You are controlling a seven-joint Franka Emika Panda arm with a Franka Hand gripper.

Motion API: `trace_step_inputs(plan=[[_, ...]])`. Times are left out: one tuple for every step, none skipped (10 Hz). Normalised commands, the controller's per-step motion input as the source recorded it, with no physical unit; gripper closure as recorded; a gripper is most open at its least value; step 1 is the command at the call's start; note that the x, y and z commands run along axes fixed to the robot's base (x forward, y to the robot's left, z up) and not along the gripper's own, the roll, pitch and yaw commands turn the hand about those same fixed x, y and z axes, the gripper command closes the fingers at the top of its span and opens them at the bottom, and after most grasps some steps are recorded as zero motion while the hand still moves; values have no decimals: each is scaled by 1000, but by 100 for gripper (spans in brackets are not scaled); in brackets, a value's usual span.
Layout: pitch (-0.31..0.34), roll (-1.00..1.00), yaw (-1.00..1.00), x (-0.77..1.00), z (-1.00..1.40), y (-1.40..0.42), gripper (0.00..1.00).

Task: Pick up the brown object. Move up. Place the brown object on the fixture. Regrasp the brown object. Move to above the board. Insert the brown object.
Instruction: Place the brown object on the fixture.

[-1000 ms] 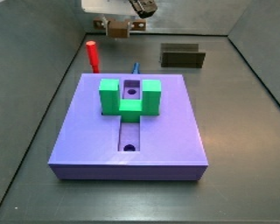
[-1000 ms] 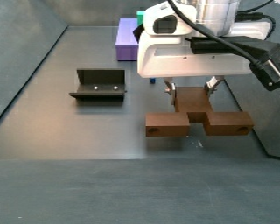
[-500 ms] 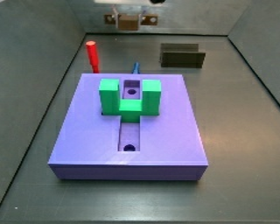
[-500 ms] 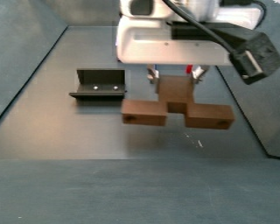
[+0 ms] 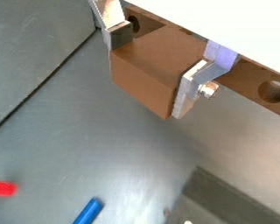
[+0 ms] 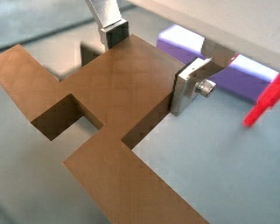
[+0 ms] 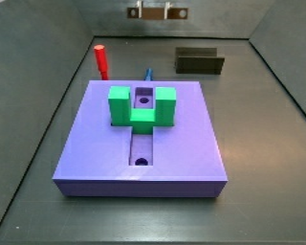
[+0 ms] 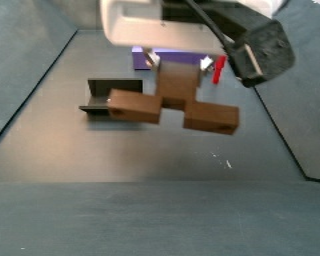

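The end effector (image 6: 149,63) is clenched on the brown object (image 6: 101,105), its two silver fingers (image 6: 191,86) pressing the stem of the piece from both sides in both wrist views. In a side view the brown object (image 8: 170,98) hangs clear above the desk (image 8: 136,170), carried under the white body of the end effector (image 8: 176,62), with its long bar level and a round hole showing in the end face nearest the fixture (image 8: 111,96). That fixture sits on the desk just beside and below that end of the bar; whether the two touch cannot be told. In a side view the brown object (image 7: 159,11) shows only small, high at the far edge of the desk, above and apart from the fixture (image 7: 201,61) near the far right corner. The board (image 7: 142,144) lies in the middle of the desk, carrying a green U-shaped block (image 7: 142,105) over its groove. A red peg (image 7: 102,61) stands upright off the board's far left corner, and a small blue piece (image 7: 149,74) lies at its far edge.
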Motion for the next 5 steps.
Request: trace_step_inputs(plan=[[-103,-1000,-209,549,357,-100,100],[-114,-1000,-191,529,354,-103,100],[-123,-1000,-183,494,434,-180,100],[-120,-1000,-189,503,446,-180,100],[-151,-1000,-180,483,440,-174,100]])
